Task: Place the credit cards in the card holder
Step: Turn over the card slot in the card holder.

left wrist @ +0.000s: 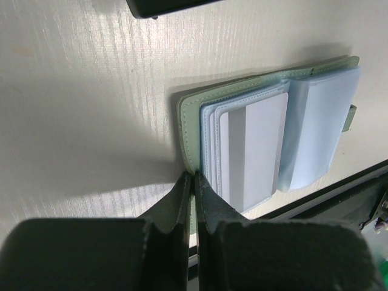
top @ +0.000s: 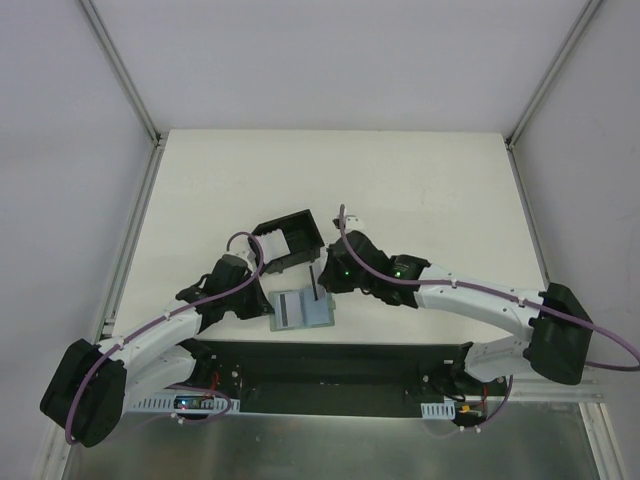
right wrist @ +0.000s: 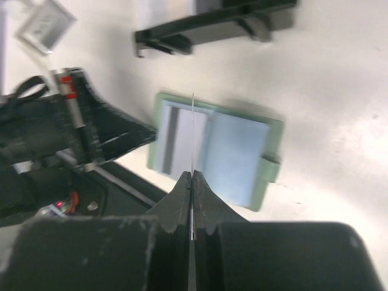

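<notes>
Top view: black plastic open-topped box stands just beyond the open grey-green flat case (top: 325,314); 2 arms meet there.
Left wrist: left gripper (left wrist: 194,188) is closed tight, pinching the case's cover edge.
Right wrist: right gripper (right wrist: 192,182) is clamped on 1 thin plastic credit card (right wrist: 193,133) (edge-on, colour unclear), upright over the case; a whitish-grey striped card (right wrist: 171,138) sits sleeved.
Next move: lift straight, align with 1 sleeve, lower before releasing.

A robotics lab cell, I'd say; my white table (top: 400,180) sits boxed in by plain white panels (top: 330,60) on aluminium rails (top: 122,72).
</notes>
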Robot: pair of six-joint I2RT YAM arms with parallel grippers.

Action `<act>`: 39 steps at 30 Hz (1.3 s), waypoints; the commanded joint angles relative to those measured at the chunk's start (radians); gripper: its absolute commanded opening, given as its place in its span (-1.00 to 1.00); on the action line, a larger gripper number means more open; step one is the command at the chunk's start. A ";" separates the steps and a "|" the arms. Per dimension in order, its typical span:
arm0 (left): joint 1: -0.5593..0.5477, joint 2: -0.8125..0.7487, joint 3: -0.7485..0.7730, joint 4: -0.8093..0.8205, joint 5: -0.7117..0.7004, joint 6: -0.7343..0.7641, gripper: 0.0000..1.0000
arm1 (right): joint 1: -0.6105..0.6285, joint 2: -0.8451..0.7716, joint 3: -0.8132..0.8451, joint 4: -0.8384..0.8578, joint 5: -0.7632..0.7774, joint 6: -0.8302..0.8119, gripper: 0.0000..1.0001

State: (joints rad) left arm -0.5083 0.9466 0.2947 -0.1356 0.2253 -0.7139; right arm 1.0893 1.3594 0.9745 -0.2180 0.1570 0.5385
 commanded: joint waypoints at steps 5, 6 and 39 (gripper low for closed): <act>0.011 -0.006 -0.015 -0.022 -0.024 0.004 -1.00 | -0.008 0.044 -0.094 -0.052 0.059 0.052 -0.99; 0.011 -0.008 -0.016 -0.022 -0.023 0.002 -1.00 | -0.008 0.052 -0.095 -0.046 0.061 0.051 -0.99; 0.011 0.001 -0.017 -0.022 -0.018 0.008 -1.00 | 0.087 0.214 0.181 -0.354 0.222 0.023 -0.99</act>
State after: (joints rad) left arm -0.5083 0.9466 0.2947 -0.1356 0.2253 -0.7139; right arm 1.1641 1.5806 1.1076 -0.4843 0.3290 0.5674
